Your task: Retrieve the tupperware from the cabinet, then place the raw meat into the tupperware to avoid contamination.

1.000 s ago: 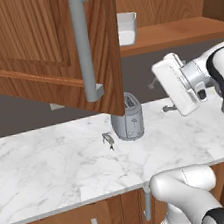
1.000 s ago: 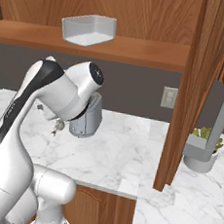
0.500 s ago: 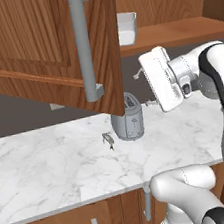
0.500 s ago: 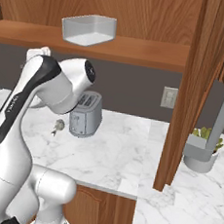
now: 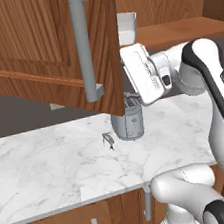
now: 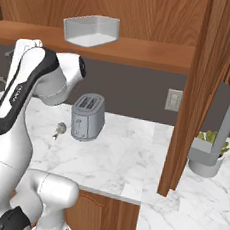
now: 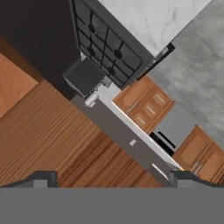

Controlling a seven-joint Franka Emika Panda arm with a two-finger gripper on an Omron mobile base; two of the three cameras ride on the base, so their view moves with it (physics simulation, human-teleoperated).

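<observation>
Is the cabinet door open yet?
Open: the cabinet door is swung out, exposing the tupperware on the shelf.

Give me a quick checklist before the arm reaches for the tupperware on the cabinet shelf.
1. Cabinet door swung open: ok, the shelf is exposed in both base views.
2. Tupperware reachable on the shelf: ok, it sits at the shelf's front edge with nothing beside it.
3. Hand open and empty: ok, the finger tips stand wide apart with nothing between them.
4. Hand aimed at the tupperware: not ok, the hand view looks past the door's wooden inner side toward a stove and far cabinets.
5. Raw meat waiting on the counter: ok, it lies beside the toaster, apart from it.
6. Clearance between the arm and the open door's edge: cannot tell.
</observation>
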